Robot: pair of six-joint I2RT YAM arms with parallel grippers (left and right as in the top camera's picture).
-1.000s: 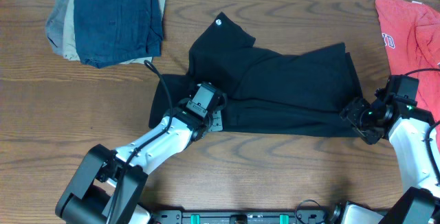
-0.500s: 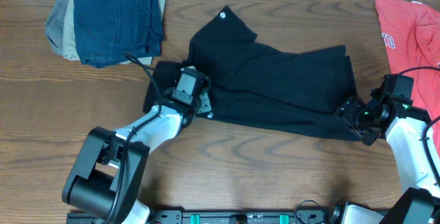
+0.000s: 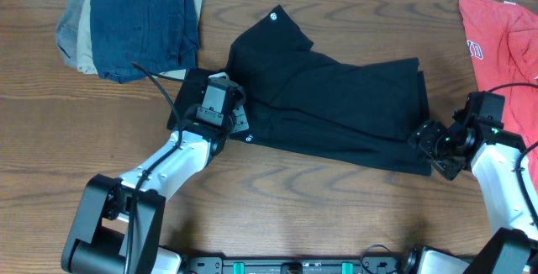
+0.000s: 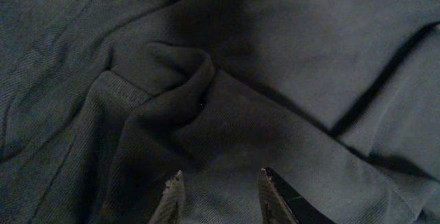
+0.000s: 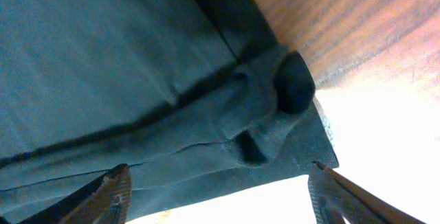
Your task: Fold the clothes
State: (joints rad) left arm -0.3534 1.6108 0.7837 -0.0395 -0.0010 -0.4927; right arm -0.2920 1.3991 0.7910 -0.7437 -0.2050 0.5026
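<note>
The black T-shirt (image 3: 336, 97) lies crumpled and partly folded in the middle of the table, with a white round logo mark (image 3: 274, 17) on its far corner. My left gripper (image 3: 238, 121) sits on the shirt's left edge, part open over a bunched fold of the black fabric (image 4: 289, 59); its fingertips (image 4: 221, 183) have cloth between them. My right gripper (image 3: 424, 139) is at the shirt's near right corner. Its jaws (image 5: 220, 176) are wide open, with the layered shirt hem (image 5: 124, 59) just ahead of them and not gripped.
A stack of folded garments (image 3: 139, 22), dark blue on top of tan and grey, lies at the far left, close to the left gripper. A red T-shirt (image 3: 500, 30) lies at the far right. Bare wooden table (image 3: 336, 215) runs along the front.
My left gripper has moved up and to the left, dragging the shirt's left part with it toward the folded stack. The right gripper has barely moved.
</note>
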